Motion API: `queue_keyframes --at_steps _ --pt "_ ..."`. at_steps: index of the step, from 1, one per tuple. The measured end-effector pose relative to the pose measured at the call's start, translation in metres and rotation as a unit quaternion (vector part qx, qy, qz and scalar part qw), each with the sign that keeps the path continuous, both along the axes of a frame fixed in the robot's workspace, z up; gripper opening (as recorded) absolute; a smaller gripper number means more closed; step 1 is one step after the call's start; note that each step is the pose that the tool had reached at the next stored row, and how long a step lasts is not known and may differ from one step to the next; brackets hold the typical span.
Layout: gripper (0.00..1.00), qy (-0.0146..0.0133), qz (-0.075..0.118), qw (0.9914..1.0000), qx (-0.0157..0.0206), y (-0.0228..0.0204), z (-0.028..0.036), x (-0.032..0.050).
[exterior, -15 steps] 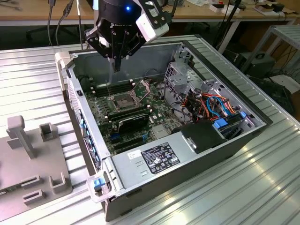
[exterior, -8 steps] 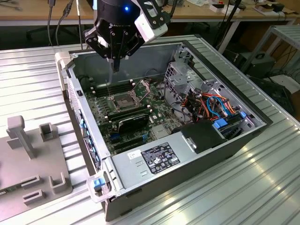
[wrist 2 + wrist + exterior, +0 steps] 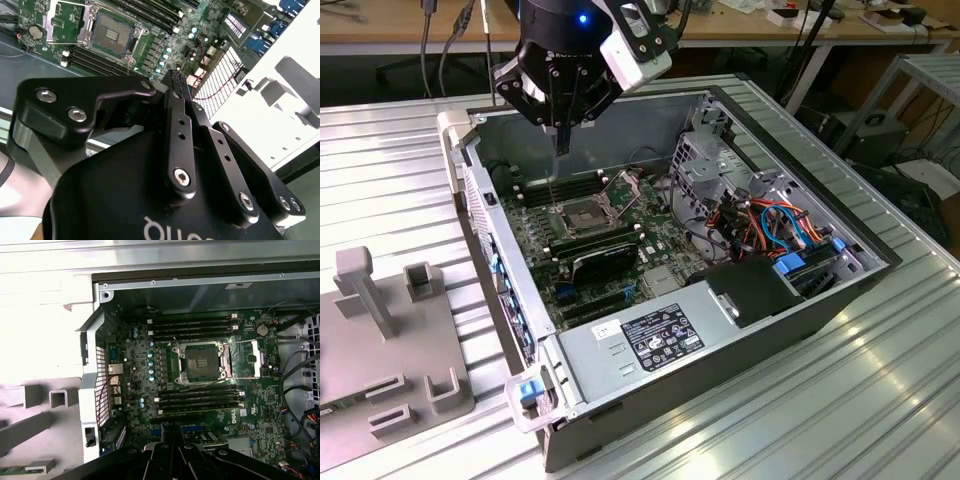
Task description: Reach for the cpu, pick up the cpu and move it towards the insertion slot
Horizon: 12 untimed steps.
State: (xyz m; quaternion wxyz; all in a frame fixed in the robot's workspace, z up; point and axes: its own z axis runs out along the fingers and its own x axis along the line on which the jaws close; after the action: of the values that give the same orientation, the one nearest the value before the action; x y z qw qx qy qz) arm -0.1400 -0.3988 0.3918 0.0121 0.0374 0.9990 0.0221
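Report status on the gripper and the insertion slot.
Gripper high over the open case, fingers shut, nothing seen between them. Insertion slot below, load frame swung open, dark centre bare. Memory slots flank it; no obstruction seen.

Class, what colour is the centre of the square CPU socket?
The socket centre is dark brown, clearest in the first wrist view.
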Motion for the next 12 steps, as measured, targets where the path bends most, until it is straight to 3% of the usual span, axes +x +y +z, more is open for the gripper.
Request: queue_keyframes --at_steps 12 --pt "0.11 0.0008 0.0 1.0 0.0 0.0 -0.0008 -0.0056"
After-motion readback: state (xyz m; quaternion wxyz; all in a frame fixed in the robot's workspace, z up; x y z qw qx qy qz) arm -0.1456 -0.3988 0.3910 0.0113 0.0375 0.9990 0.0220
